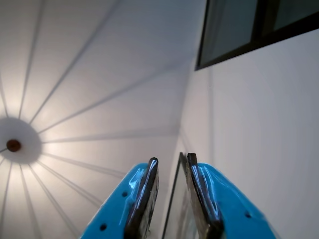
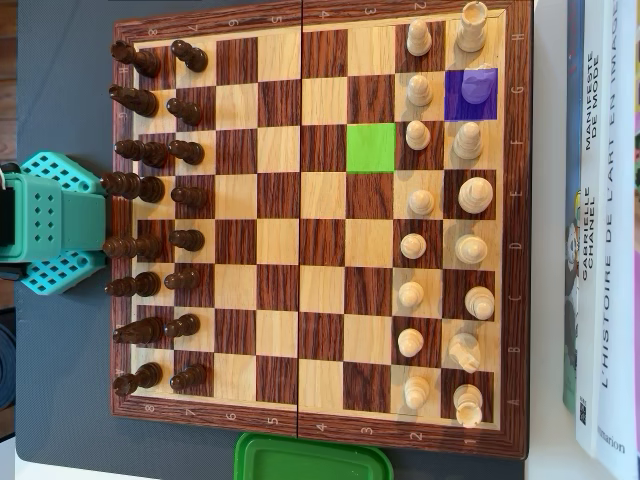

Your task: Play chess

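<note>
Arm parked, nothing moved on the board yet.

Wrist view: gripper points at the ceiling, fingers slightly apart, empty. Overhead view: chessboard lies right of the arm base; purple square holds a white piece at the far right, green square nearer.

A dark mat carries the chessboard, a green lid below it and books at right.

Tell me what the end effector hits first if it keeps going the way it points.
The end effector points upward, away from the board. Ahead is only the corner where ceiling meets wall, apparently far off; depth is unclear.
</note>
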